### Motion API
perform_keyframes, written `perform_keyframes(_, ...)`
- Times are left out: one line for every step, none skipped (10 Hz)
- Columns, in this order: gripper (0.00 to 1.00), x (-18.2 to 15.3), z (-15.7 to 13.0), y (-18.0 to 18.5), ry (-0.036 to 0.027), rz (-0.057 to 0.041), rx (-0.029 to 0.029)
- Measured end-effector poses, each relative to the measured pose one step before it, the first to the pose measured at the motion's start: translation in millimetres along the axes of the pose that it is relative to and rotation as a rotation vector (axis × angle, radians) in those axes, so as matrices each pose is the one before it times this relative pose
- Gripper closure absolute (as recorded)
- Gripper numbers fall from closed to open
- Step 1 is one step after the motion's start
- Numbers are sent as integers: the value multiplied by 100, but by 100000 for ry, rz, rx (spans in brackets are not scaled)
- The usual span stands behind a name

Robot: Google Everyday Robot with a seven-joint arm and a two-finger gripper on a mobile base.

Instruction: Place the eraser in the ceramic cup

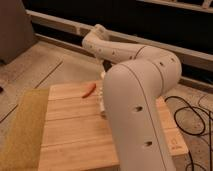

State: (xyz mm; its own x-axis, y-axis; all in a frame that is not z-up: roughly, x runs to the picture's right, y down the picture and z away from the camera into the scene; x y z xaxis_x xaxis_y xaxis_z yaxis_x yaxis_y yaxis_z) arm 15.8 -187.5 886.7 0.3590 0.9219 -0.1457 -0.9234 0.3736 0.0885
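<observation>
Tool (103, 102) hangs low over the bench (70, 130), beside the orange stick (89, 90) — open or closed, I cannot tell. Eraser is unseen; so is the cup, likely behind the arm (135, 100) — locate it before descending.

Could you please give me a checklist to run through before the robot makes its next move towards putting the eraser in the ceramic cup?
1. Eraser located: cannot tell. No black block shows; the arm hides much of the wooden table.
2. Ceramic cup located: cannot tell. A pale shape at the arm's edge might be it.
3. Gripper located: ok. The gripper hangs under the arm's far end, near the table's far edge, largely hidden.
4. Eraser in the gripper: cannot tell.
5. Orange-red stick out of the way: ok. It lies on the table, apart from the gripper.
</observation>
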Motion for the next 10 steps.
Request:
perform_keyframes(100, -634, 296, -401, -3862, 759, -2643)
perform_keyframes(100, -513, 204, -401, -3310, 678, -2448)
perform_keyframes(100, -492, 138, -365, -3413, 230, -2926)
perform_keyframes(100, -156, 117, -181, -1716, -206, -1992)
perform_keyframes(100, -184, 138, 36, -1490, -970, -2132)
perform_keyframes(100, -221, 330, 628, -1222, -1754, -2933)
perform_keyframes(100, -244, 356, 742, -738, -1545, -2451)
perform_keyframes(100, 9, 352, 308, -102, -1114, -1708)
perform_keyframes(100, 69, 371, 146, 314, -1301, -1567)
perform_keyframes(100, 29, 226, 66, 421, -1028, -850)
